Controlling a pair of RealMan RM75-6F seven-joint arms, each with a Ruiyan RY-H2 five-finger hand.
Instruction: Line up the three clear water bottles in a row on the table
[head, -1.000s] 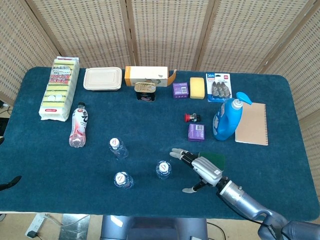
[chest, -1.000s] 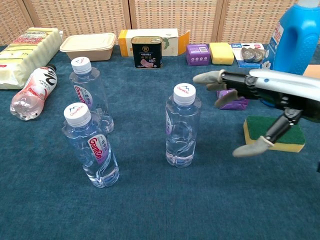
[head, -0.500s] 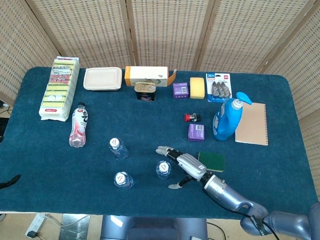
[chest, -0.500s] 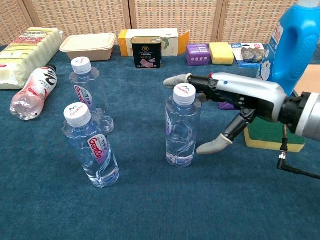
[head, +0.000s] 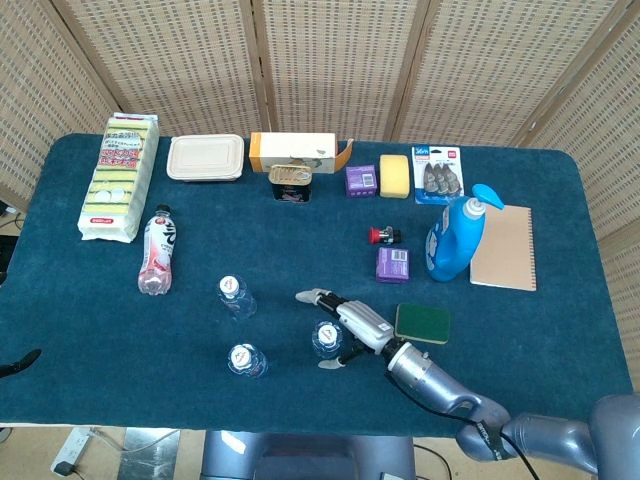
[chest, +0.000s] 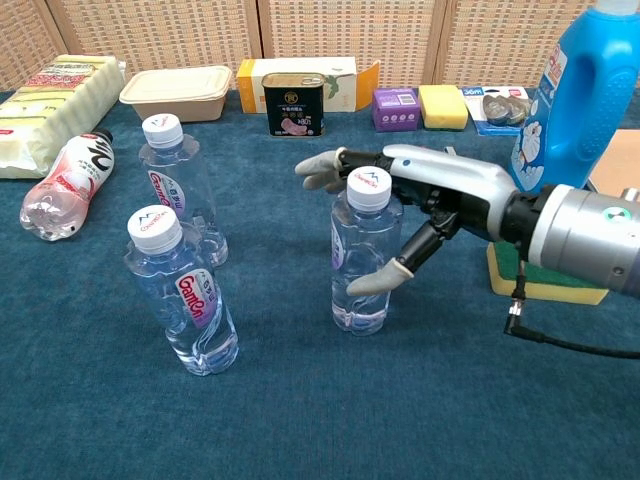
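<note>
The fingers (chest: 322, 170) of the right hand (chest: 420, 195) are spread wide and curved around the right bottle (chest: 366, 255): the upper ones are stretched past the far side of its white cap, and the thumb is bent down in front of its body at label height. Whether any of them is pressed against the plastic cannot be told, and nothing is seen to be gripped. The hand is held palm toward the bottle, roughly level, with the silver forearm (chest: 585, 235) extended from the right edge of the chest view and, in the head view, angled up from the lower right corner over the blue table (head: 560, 330). The three clear bottles are set upright on the near half of the table: the right bottle within the hand, the near left bottle (chest: 183, 295) closest to the front edge, and the far left bottle (chest: 179, 190) just behind it; a triangle rather than a row is formed by them. A green sponge (head: 422, 322) is lain just beyond the wrist, and a blue detergent jug (head: 455, 238) is stood farther back to the right. A pink drink bottle (head: 156, 252) is lain on its side well to the left. The left hand is only just shown at the left edge of the head view.
</note>
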